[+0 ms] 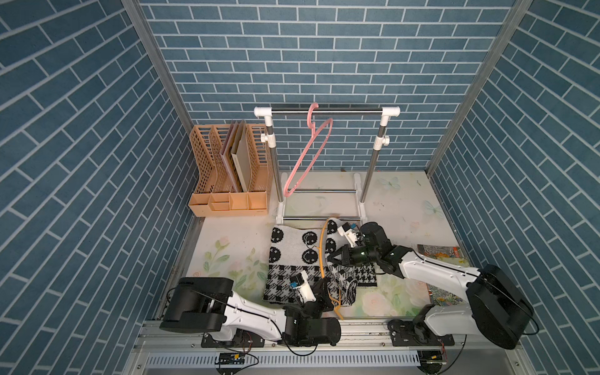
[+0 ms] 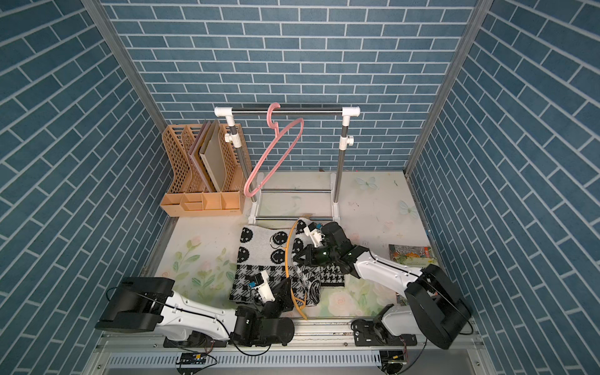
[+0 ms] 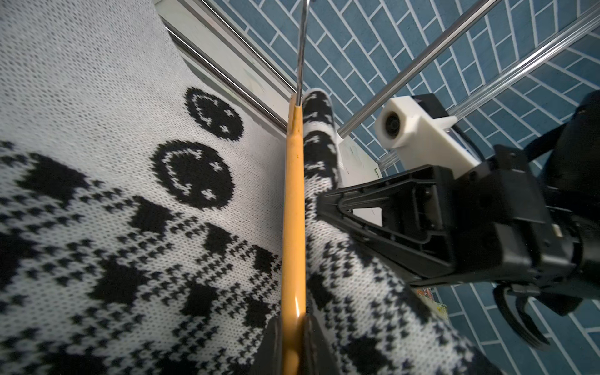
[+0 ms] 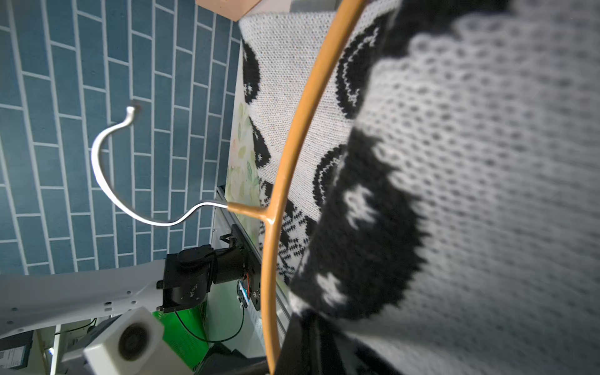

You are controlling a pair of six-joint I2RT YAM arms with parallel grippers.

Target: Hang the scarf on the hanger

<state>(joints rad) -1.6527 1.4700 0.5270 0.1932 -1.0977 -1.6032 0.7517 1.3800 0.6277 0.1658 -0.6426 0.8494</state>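
Yellow hanger (image 3: 292,194) is held on edge at its near end between the left gripper's (image 3: 293,341) narrow jaws, long axis near to far, hook upward. The scarf (image 1: 289,250), mid-table, is pinched by the closed right gripper (image 1: 330,258). Boards (image 1: 242,159) are stood in the far-left organiser (image 1: 201,156).

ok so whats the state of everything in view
scarf: mostly lying flat, one fold held up
yellow hanger: gripped, raised beside that fold
pink hanger: hooked on rack, bare
rack: upright
organizer: upright, holding folders
book: lying flat
left tool: shut on yellow hanger
right tool: shut on scarf
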